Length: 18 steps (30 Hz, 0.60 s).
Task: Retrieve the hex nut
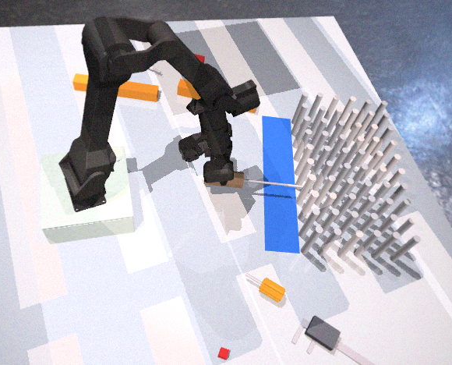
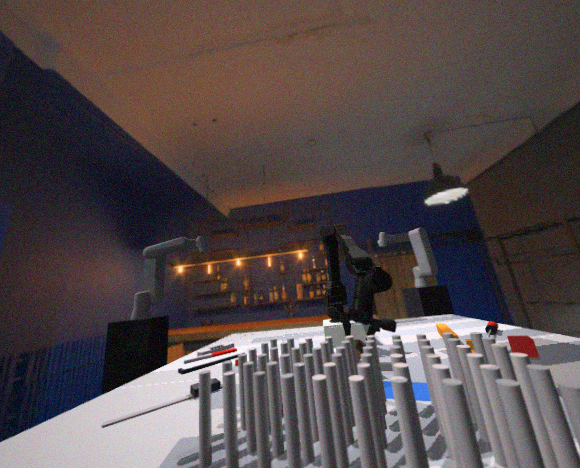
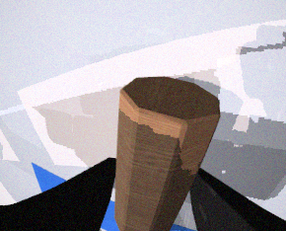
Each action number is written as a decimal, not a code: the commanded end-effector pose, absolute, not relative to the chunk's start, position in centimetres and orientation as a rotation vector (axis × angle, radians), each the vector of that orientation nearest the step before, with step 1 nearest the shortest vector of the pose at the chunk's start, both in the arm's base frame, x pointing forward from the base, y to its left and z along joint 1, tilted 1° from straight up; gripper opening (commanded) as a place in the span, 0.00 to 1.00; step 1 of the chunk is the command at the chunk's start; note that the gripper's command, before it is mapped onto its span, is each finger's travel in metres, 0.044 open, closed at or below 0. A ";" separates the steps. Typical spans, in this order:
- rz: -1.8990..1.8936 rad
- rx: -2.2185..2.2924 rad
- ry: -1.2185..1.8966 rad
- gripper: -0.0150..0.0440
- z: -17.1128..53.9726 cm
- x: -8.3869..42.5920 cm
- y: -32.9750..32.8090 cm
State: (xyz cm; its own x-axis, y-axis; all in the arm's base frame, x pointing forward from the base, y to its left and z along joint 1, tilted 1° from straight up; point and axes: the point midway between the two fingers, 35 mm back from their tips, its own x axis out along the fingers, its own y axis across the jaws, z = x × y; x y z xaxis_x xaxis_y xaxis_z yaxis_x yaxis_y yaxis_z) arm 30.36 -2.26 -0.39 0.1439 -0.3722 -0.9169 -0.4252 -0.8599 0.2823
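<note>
The table [image 1: 203,282] [image 2: 144,397] carries everything. The black arm [image 1: 100,110] [image 2: 334,261] bends over it from a pale block [image 1: 89,233] [image 2: 333,329]. Spacers [image 1: 407,249] [image 2: 204,418] stand upright in a dense field beyond the blue strip [image 1: 280,157] [image 2: 414,389] [image 3: 43,180]. An orange bar [image 1: 139,90] lies behind the arm in the top view. The gripper [image 1: 223,178] [image 3: 154,171] has its jaws pinching the brown handle [image 1: 237,179] [image 3: 152,168] of a tool, whose thin rod [image 1: 273,183] reaches across above the strip to the field's near edge; whether it touches a spacer, I cannot tell. Well apart from them lie a black-headed tool [image 1: 322,332] [image 2: 204,386], a yellow-handled tool [image 1: 272,289] and a red cube [image 1: 223,352]. The nut cannot be made out, so its place is unclear.
</note>
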 end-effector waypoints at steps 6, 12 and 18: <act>1.841 -2.352 0.812 0.25 -0.1 31.3 -2.5; 1.840 -2.352 0.812 0.25 -0.1 31.7 -2.7; 1.840 -2.352 0.812 0.25 -0.1 32.1 -2.8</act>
State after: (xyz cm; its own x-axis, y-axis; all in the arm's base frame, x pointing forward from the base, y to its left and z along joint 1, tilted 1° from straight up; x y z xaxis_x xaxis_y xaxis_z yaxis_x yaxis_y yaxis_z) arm 31.56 -2.81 -0.33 0.1468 -0.3724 -0.9164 -0.4261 -0.8599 0.2812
